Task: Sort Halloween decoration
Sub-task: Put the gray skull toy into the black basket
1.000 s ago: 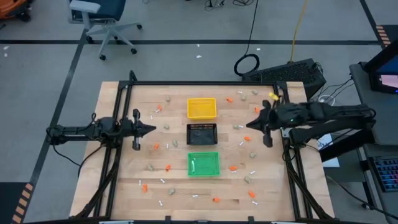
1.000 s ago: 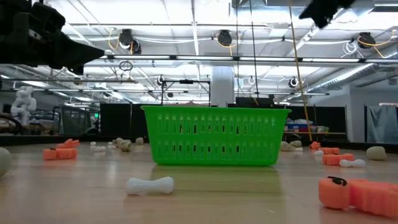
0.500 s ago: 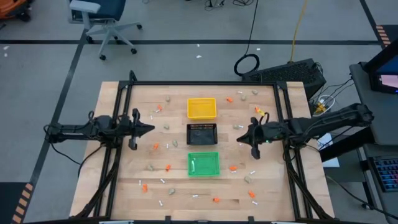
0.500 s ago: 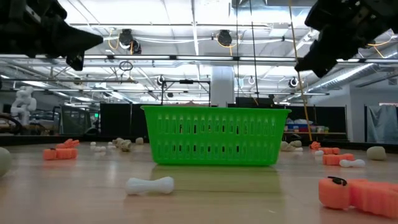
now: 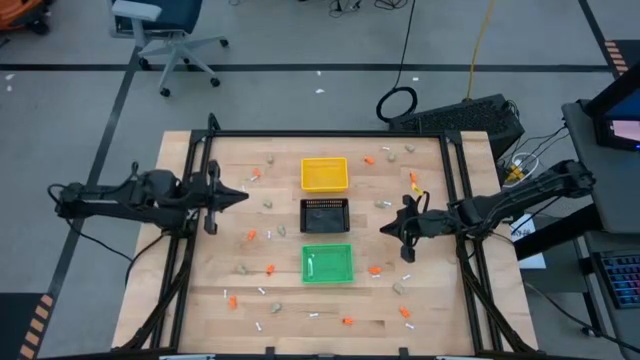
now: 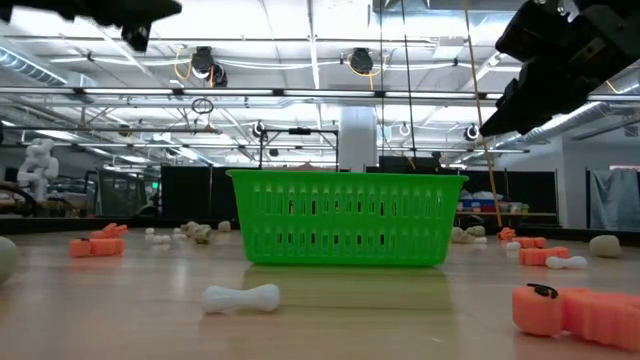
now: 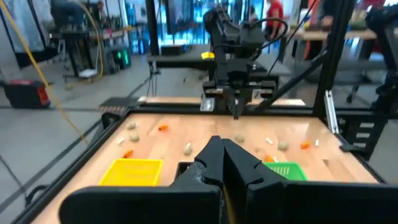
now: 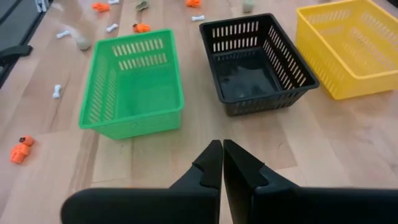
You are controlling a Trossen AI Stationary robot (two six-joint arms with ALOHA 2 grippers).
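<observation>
The Halloween decoration lies scattered over the wooden table: orange bits (image 5: 270,269), small white sticks (image 6: 241,297) and beige-grey lumps (image 5: 242,269), all resting flat on the wood. Three trays stand in a row down the middle: yellow (image 5: 324,173), black (image 5: 325,214) and green (image 5: 327,263). My left gripper (image 5: 243,193) hangs shut and level, high over the table's left part and left of the trays. My right gripper (image 5: 383,226) (image 8: 222,144) is shut and slants downward above the wood, right of the black and green trays. Neither holds anything.
A black frame (image 5: 330,134) runs along the table's far edge and down both sides. Pieces lie on every side of the trays, among them an orange one (image 6: 575,310) close to the near edge. Bare wood (image 8: 186,140) lies between my right gripper and the trays.
My left gripper has risen well above the table, staying level and shut. My right gripper has come down and drifted toward the trays and the near edge, most of it in the first half second, staying shut. No piece has moved.
</observation>
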